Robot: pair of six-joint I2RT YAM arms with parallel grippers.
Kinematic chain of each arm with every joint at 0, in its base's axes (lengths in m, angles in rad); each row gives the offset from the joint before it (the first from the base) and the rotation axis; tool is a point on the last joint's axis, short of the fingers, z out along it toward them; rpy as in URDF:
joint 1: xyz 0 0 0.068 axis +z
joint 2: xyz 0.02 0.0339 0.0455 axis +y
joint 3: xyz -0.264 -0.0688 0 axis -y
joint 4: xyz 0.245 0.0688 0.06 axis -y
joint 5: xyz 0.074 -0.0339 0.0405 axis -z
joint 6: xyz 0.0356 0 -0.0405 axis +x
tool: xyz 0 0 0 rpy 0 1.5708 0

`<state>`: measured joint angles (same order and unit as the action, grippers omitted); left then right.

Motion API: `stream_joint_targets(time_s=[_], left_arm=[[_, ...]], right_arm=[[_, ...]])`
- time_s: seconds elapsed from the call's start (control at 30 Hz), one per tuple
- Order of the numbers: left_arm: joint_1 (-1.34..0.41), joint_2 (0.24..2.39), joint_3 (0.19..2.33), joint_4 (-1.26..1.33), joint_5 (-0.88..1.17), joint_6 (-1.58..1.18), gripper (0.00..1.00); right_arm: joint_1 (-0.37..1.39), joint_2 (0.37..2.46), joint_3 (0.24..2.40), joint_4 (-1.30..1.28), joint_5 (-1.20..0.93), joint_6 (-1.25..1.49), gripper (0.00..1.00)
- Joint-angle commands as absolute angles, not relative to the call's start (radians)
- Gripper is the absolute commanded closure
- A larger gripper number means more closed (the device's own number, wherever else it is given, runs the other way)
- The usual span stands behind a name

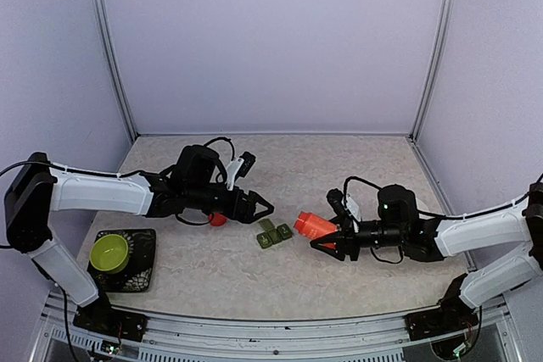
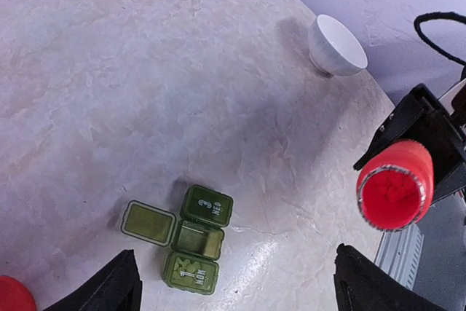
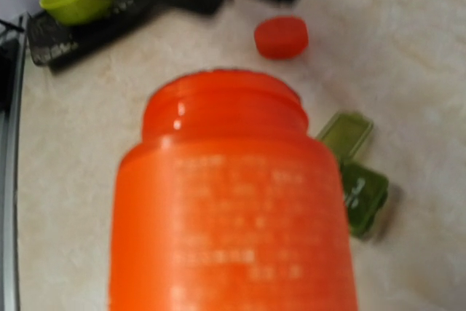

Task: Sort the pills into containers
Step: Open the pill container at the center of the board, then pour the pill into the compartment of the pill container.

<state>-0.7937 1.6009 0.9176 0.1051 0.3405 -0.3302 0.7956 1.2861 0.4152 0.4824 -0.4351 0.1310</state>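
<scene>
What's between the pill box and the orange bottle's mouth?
Nothing: bare table between the pill box and the orange bottle, seen in the left wrist view.

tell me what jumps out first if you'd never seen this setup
The bright orange bottle stands out most: uncapped, held on its side in the right gripper right of centre, its mouth pointing at the small green pill box mid-table, whose middle cell is open. Next, the red cap lying by the open left gripper and the lime-green bowl at the near left.
</scene>
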Motion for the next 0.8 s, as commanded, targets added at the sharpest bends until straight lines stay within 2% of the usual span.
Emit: stream_joint_targets(time_s=[0.0,0.77], left_arm=[[-0.816,1.581,0.964,0.057,0.266,-0.335,0.09],[-0.872,1.647,0.983,0.019,0.188,-0.339,0.08]], right_arm=[[0.799,1.348,0.464,0.519,-0.453,0.124,0.95],[0.826,1.566,0.613,0.452,-0.456,0.103,0.97]])
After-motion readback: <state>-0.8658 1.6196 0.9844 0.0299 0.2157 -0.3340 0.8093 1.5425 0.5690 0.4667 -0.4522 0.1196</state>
